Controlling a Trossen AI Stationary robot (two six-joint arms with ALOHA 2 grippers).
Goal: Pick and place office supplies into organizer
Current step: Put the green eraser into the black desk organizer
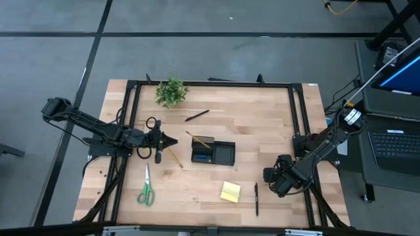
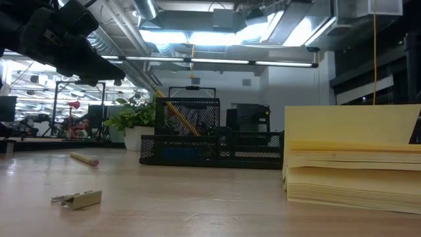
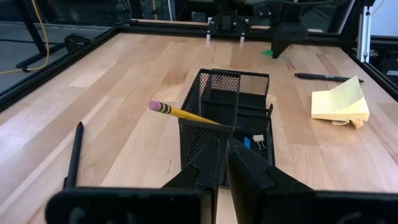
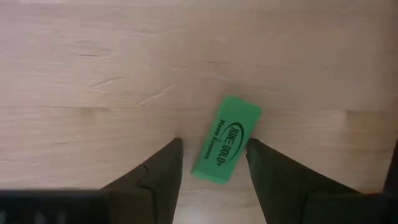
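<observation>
1. In the high view you see the left gripper (image 1: 172,140) just left of the organizer (image 1: 213,153); the right gripper (image 1: 270,176) is low over the table's near right part.
2. In the low view a pencil (image 2: 179,117) leans in the organizer's taller section.
3. In the left wrist view you see its fingers (image 3: 211,163) pressed together, holding nothing.
4. In the right wrist view its fingers (image 4: 163,168) are spread, one on each side of the green eraser (image 4: 226,139).
</observation>
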